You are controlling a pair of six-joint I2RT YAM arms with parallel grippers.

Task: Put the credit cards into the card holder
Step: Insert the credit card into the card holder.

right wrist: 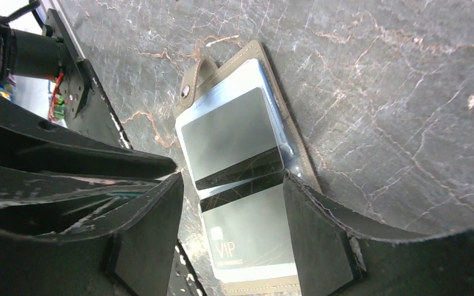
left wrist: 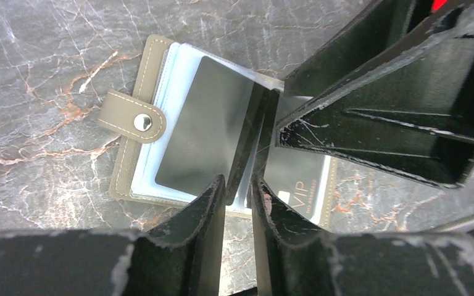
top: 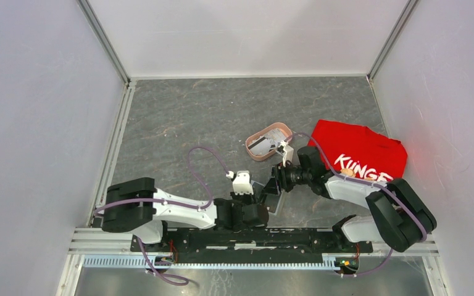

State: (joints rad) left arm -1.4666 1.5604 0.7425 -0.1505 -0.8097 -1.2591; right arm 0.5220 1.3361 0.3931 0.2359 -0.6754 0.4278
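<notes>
An open card holder [left wrist: 126, 114] with two credit cards [right wrist: 231, 132] is straddled on the desk [right wrist: 376, 92] by the wide right pincer [right wrist: 231, 177]; the left pincer [left wrist: 239, 185] is narrowed at its fold, grip unclear.

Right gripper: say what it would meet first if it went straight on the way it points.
Probably the silvery-grey credit cards in the clear sleeves of the open olive-grey folding card holder on the dark marbled table. The right gripper points down at them, its open jaws astride; depth is unclear.

Grey marbled tabletop [top: 179, 117]; plain white walls [top: 37, 105] around.
</notes>
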